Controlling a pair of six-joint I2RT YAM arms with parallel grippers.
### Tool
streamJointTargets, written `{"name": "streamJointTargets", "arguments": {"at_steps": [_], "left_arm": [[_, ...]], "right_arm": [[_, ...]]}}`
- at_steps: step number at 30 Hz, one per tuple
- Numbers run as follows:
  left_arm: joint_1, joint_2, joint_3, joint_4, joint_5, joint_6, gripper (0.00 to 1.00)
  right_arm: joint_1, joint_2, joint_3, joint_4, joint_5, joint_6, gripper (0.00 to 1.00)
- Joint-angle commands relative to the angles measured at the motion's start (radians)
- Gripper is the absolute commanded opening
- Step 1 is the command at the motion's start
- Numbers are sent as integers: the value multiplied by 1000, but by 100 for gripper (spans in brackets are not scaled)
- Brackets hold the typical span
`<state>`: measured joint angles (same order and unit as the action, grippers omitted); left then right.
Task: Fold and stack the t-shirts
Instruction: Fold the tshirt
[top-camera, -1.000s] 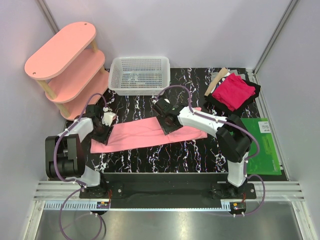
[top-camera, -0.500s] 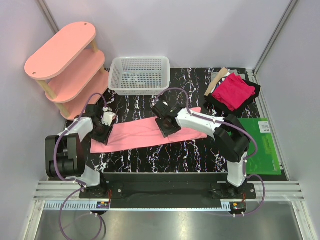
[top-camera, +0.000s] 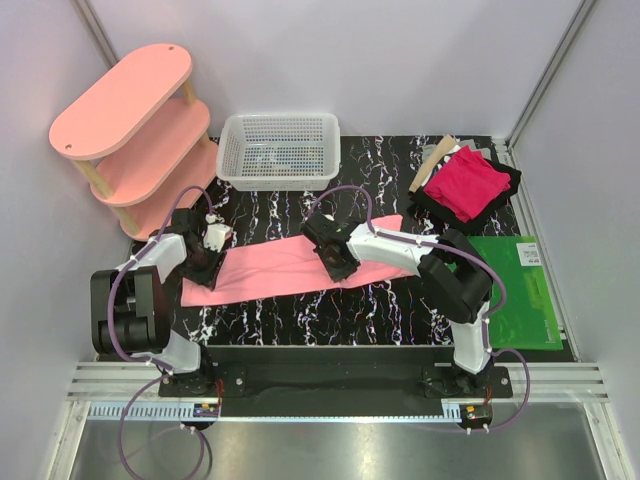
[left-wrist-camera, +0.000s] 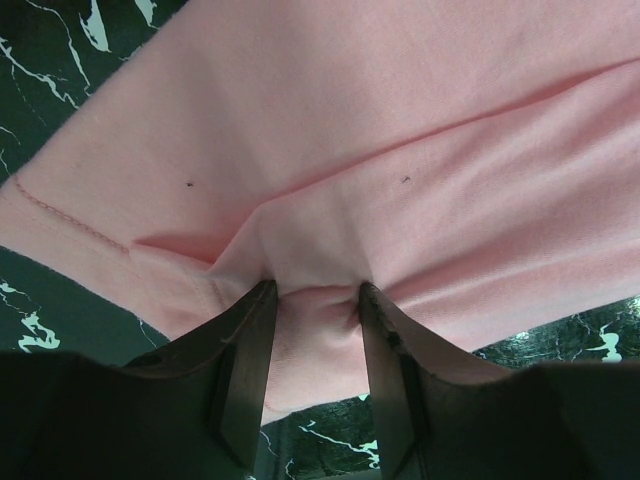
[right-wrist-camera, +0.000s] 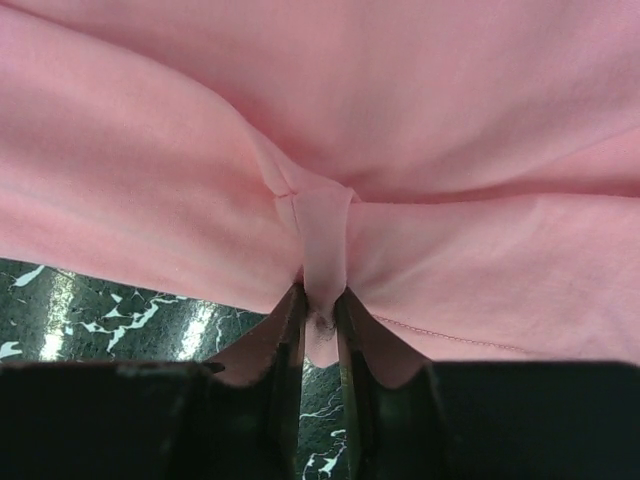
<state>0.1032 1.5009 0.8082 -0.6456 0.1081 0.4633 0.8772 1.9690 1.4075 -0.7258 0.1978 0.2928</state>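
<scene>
**Right gripper shifted nearer on the pink shirt, fold in progress**

Right gripper (top-camera: 330, 254) has crept a little nearer over the last second, and its elbow has followed. Left gripper (top-camera: 203, 262) hasn't budged.

Status for you:
- salmon-pink t-shirt (top-camera: 280, 265) lies as a long strip across the middle of the counter (top-camera: 300, 315), left end lower than the right end.
- Left gripper is at the strip's left end. Its wrist view shows the jaws part-way apart with a bunch of pink cloth squeezed between them, so it's pinching the shirt.
- Right gripper is around mid-strip, jaws pressed almost together on a narrow pleat of the same shirt, with a hem seam just beside it.
- magenta-red t-shirt (top-camera: 468, 183) sits at the far right corner, well apart from both arms and neatly folded. It looks done.

My read: you're mid-fold on the pink shirt, shortening the strip lengthwise. Stacking has begun.

Next move as I see it: lift the right pinch clear of the counter and carry it over toward the left end, keeping the left pinch as anchor. Lift enough that the lower layer doesn't drag. The right pleat is thin, so watch for slip.
</scene>
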Motion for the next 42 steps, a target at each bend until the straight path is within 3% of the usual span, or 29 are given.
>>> {"name": "streamJointTargets", "arguments": {"at_steps": [1,15,23,26,29,36,38,39,42], "left_arm": [[9,35,-14,27,-30,15,44],[9,35,-40,40,-53,31,44],[12,35,-49,43,-56,37,44],[10,30,-55,43,-56,40,44],[12,25,-63,43,-62,46,44],[10,27,-73,44,-51,47,44],[10,24,-78,43,-54,49,44],[10,19,-79,44,-61,52,44],[13,12,-86,52,-68,60,44]], "right_arm": [[6,-25,31,3,34,-1,25],[-26,-19,134,-57,129,-69,24],[-161,82,241,-35,83,-115,18],[-187,125,291,-27,51,-118,20],[-191,171,335,-30,52,-132,29],[-233,255,462,-30,71,-139,29],[-242,263,502,-50,72,-135,39],[-245,255,521,-70,77,-129,54],[-248,168,460,-81,92,-106,74]]}}
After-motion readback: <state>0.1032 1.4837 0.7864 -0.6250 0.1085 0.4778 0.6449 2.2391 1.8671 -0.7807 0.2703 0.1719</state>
